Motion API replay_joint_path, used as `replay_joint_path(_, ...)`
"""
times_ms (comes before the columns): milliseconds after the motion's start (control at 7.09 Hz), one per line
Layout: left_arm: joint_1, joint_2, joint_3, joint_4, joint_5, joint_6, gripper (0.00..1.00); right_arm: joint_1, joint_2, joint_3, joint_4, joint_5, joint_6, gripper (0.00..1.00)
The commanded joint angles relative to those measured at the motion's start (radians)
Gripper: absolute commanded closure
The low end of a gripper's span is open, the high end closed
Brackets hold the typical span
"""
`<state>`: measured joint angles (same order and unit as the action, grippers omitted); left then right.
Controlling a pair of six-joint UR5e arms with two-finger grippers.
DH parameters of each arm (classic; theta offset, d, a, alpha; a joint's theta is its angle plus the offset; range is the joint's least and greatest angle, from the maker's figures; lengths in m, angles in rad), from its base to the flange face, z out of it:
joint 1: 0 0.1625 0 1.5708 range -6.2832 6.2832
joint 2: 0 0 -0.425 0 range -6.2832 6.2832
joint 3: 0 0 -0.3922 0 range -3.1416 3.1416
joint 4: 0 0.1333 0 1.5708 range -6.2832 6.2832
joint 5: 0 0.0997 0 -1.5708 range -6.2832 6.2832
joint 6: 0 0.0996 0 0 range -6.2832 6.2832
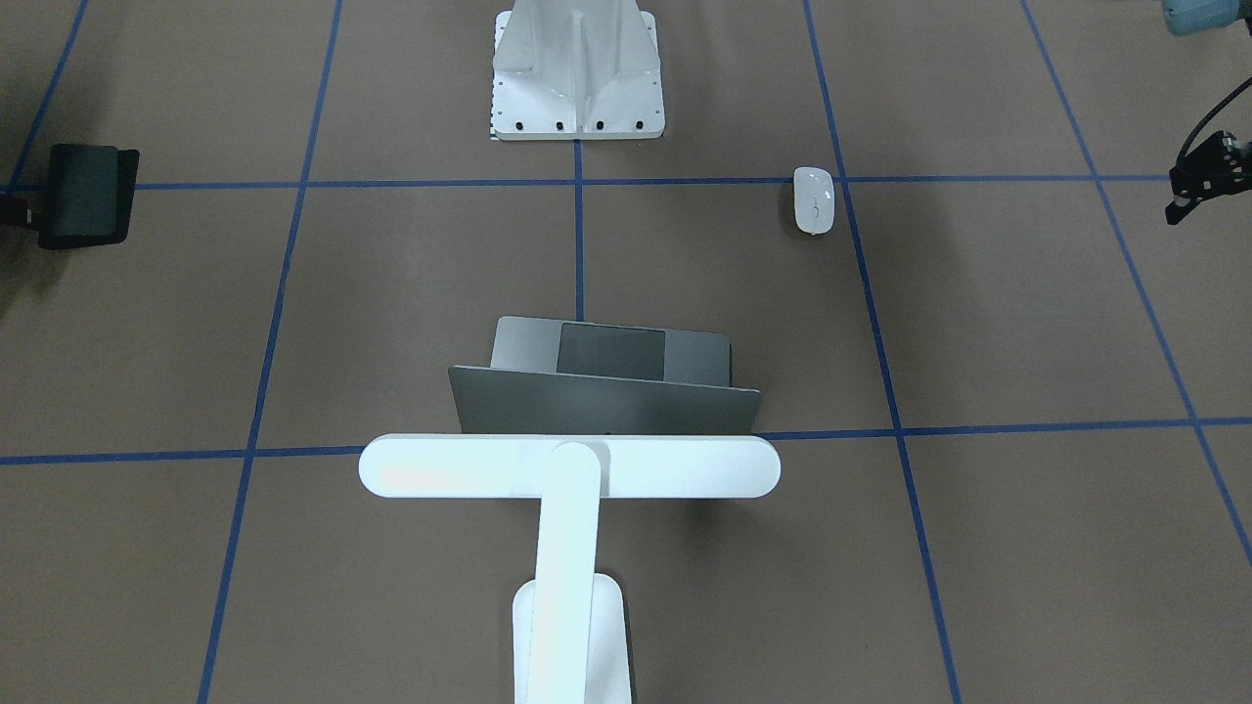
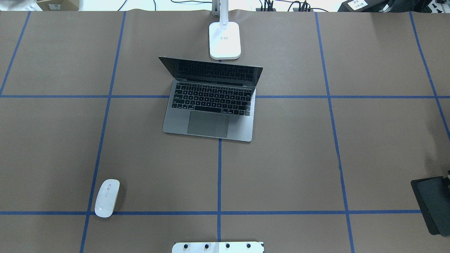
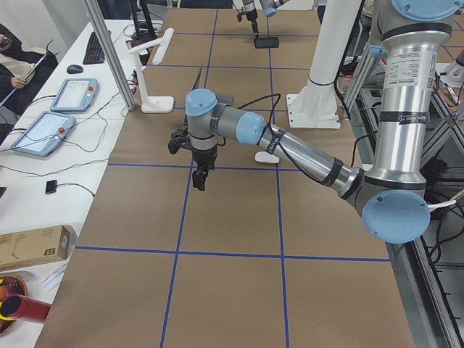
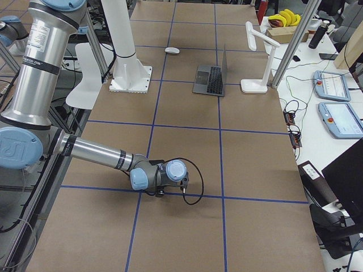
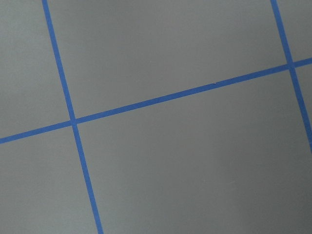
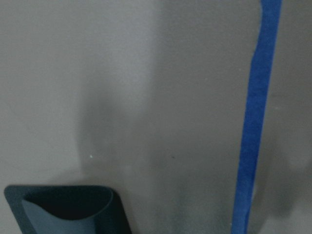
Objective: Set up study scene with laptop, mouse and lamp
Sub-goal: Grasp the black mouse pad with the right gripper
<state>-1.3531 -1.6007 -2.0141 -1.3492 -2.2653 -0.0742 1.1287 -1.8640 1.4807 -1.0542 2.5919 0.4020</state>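
Observation:
The grey laptop (image 2: pixel 211 105) stands open at the table's middle, its keys towards the robot; its lid (image 1: pixel 602 401) shows from behind in the front view. The white lamp (image 1: pixel 567 466) stands behind it, with its base (image 2: pixel 225 40) at the far edge. The white mouse (image 2: pixel 107 198) lies alone at the near left. My left gripper (image 3: pixel 198 180) hangs above bare table far left of the mouse; I cannot tell if it is open. My right gripper (image 1: pixel 10 210) is open at the edge of a black mat (image 2: pixel 432 205) at the far right.
The white bolted mount (image 1: pixel 577 88) stands at the robot's side of the table. Blue tape lines (image 5: pixel 146 102) grid the brown surface. A side bench with tablets (image 3: pixel 43 130) runs past the lamp's edge of the table.

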Motion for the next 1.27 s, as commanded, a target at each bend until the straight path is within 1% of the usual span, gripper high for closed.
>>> replay_joint_path(0, -0.020, -0.002, 0.023, -0.004, -0.010, 0.008, 0.01, -0.039, 0.000, -0.002, 0.124, 0.022, 0.101, 0.00)
replay_joint_path(564, -0.043, -0.013, 0.046, 0.001, -0.028, 0.040, 0.01, -0.041, -0.003, 0.000, 0.129, 0.051, 0.101, 0.01)
replay_joint_path(705, -0.043, -0.015, 0.046, 0.001, -0.028, 0.040, 0.01, -0.050, -0.003, 0.000, 0.140, 0.053, 0.100, 0.23)
replay_joint_path(846, -0.043, -0.015, 0.046, 0.001, -0.028, 0.040, 0.01, -0.053, -0.003, 0.000, 0.143, 0.053, 0.100, 0.61)
replay_joint_path(987, -0.043, -0.016, 0.051, 0.001, -0.028, 0.040, 0.01, -0.052, -0.004, 0.004, 0.143, 0.054, 0.098, 0.79)
replay_joint_path(1128, -0.043, -0.016, 0.052, 0.001, -0.028, 0.042, 0.01, -0.050, -0.006, 0.022, 0.143, 0.060, 0.101, 0.93)
